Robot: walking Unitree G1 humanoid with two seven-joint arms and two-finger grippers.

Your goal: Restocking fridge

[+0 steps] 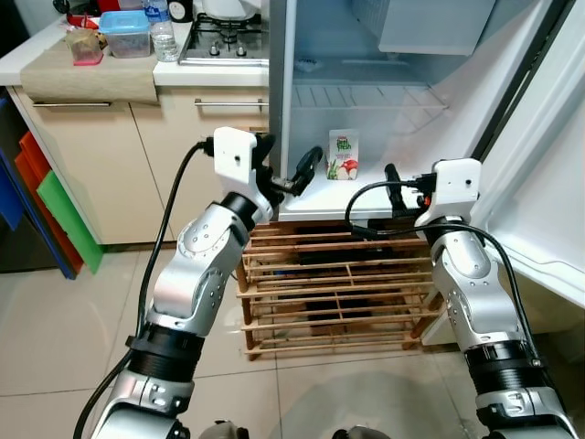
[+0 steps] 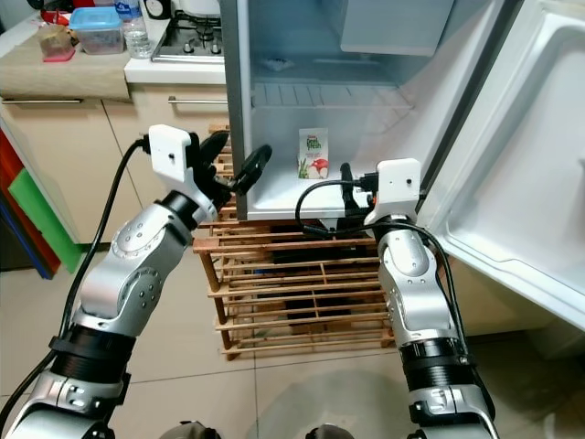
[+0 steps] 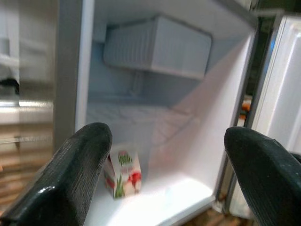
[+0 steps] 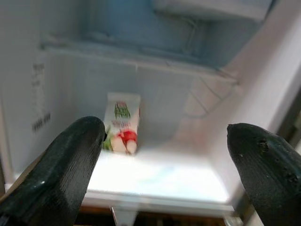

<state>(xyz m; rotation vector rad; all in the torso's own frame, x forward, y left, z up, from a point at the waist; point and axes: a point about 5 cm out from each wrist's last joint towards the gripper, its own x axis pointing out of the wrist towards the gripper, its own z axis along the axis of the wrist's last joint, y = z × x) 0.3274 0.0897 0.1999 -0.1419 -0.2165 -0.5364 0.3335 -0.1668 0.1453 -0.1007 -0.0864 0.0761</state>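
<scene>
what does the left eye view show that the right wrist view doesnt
Left eye view: both silver arms, the left gripper and right gripper at the fridge's front edge, the wooden rack under the fridge, and the counter with a stove and blue-lidded container.

Right wrist view: a close look between its own spread black fingers.

Both: the juice carton standing upright on the fridge floor, with a wire shelf above it.
</scene>
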